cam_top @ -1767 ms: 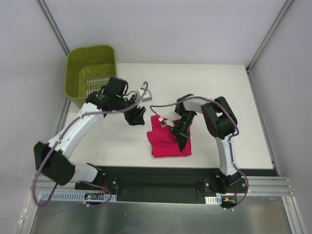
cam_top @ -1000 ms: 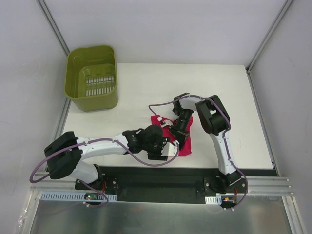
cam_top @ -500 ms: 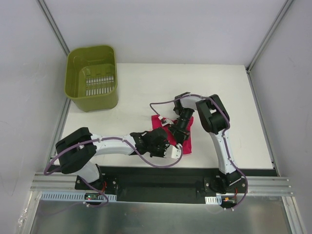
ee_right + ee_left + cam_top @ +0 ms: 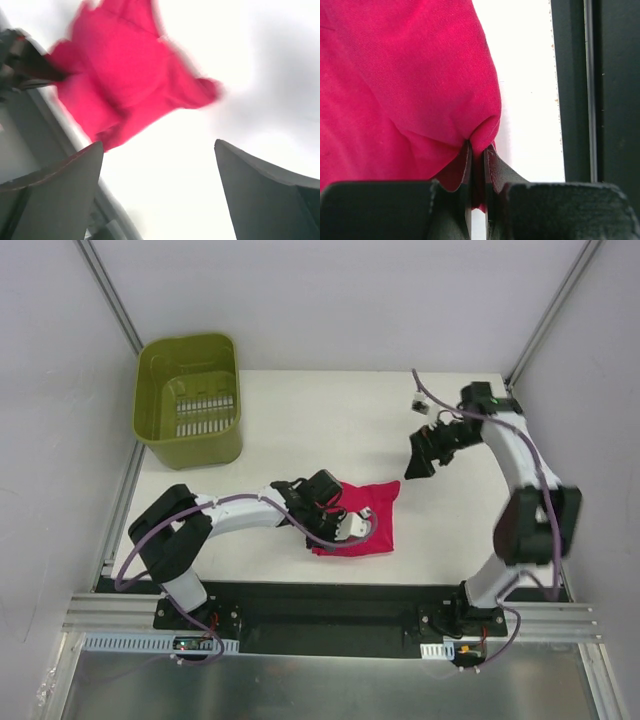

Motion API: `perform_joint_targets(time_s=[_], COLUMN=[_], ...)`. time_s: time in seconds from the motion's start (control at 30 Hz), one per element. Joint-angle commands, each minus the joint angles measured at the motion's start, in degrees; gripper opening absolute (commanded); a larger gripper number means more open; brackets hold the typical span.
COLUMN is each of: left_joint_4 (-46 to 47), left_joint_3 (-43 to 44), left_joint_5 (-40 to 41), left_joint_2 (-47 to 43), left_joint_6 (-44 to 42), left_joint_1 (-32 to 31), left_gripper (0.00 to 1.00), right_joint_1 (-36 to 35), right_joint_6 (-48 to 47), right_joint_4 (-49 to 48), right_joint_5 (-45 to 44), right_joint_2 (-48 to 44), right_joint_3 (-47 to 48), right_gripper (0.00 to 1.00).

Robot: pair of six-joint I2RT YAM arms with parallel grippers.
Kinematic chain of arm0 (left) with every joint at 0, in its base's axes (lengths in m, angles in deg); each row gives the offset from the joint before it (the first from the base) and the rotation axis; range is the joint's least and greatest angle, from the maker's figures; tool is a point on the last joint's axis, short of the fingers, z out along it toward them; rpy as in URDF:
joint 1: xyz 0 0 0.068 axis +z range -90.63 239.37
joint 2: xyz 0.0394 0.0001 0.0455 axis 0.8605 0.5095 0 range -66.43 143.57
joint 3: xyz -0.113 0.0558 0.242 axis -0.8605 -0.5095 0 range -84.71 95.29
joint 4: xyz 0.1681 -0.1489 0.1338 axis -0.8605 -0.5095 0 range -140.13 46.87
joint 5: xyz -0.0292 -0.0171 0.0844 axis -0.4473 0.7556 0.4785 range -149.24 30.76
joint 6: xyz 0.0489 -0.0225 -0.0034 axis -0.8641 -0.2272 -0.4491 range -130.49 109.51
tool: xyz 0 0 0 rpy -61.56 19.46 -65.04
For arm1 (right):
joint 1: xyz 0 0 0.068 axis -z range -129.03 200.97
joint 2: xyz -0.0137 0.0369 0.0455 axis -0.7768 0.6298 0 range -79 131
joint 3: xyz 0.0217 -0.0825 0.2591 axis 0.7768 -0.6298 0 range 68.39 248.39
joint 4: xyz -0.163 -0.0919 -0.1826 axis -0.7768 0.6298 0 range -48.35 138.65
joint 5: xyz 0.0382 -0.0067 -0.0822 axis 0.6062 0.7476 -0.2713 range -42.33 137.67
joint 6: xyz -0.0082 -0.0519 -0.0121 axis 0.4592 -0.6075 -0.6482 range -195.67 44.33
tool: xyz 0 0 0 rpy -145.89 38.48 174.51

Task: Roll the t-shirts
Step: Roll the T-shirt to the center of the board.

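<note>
Left wrist view has my left gripper (image 4: 477, 151) pressed tight on a small pucker at the edge of the plain magenta-red t-shirt of thin soft fabric (image 4: 395, 80), with the cloth caught between both fingers. I judge the step in hand to be turning this edge over to start the roll. To do it well I should keep the pinch firm and lift only a little, so the thin fabric does not drag the whole bundle. Then I should carry the edge across the shirt in one even sweep, low over the white table (image 4: 300, 420). A bite this small could slip.

From above, the shirt lies bunched in a rough rectangle near the front middle of the table, with my left jaws on its near-left part. My right gripper (image 4: 421, 454) hangs well apart from it toward the far right, fingers spread wide and empty. The green plastic basket (image 4: 190, 445) stands at the far left corner.
</note>
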Motion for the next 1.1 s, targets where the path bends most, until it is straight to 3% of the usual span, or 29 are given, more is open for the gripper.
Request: perform_joint_targets(time_s=[0.0, 0.07, 0.17, 0.33, 0.5, 0.9, 0.97, 1.0, 1.07], left_joint_4=[-11.0, -13.3, -15.9, -18.2, -19.1, -19.7, -20.1, -20.5, -21.0], left_joint_3=[7.9, 10.5, 14.3, 16.2, 16.1, 16.3, 15.8, 15.6, 15.4], left_joint_5=[-14.5, -18.1, -22.8, -24.9, -25.9, -27.3, -27.9, -27.8, -28.5], left_joint_2=[3.4, 5.9, 8.1, 9.7, 10.1, 10.0, 9.8, 9.8, 10.0], left_joint_6=[0.9, 0.8, 1.4, 0.7, 0.3, 0.9, 0.5, 0.3, 0.5], left_joint_1=[3.1, 3.9, 5.5, 6.7, 7.5, 9.5, 10.0, 10.2, 11.1], left_gripper=[0.0, 0.0, 0.0, 0.0, 0.0, 0.02, 0.02, 0.02, 0.02], right_joint_1=[-1.8, -3.8, -11.6, -27.3, -36.3, -39.2, -39.2, -39.3, -38.9], right_joint_6=[-4.0, -8.0, -17.6, -19.9, -17.7, -21.1, -19.8, -18.8, -16.9], right_joint_4=[-29.8, -39.3, -34.7, -35.1, -41.6, -46.7, -45.4, -45.4, -43.7], right_joint_5=[-11.6, -13.2, -12.7, -16.8, -22.5, -21.2, -22.6, -23.3, -23.2], right_joint_2=[-30.1, -44.0, -55.0, -63.2, -59.2, -40.5, -38.0, -37.4, -36.7], right_joint_3=[-26.8, -36.9, -46.8, -56.2, -59.7, -58.3, -57.1, -56.7, -55.0], right_gripper=[0.96, 0.96, 0.96, 0.96, 0.96, 0.99, 0.88, 0.73, 0.59])
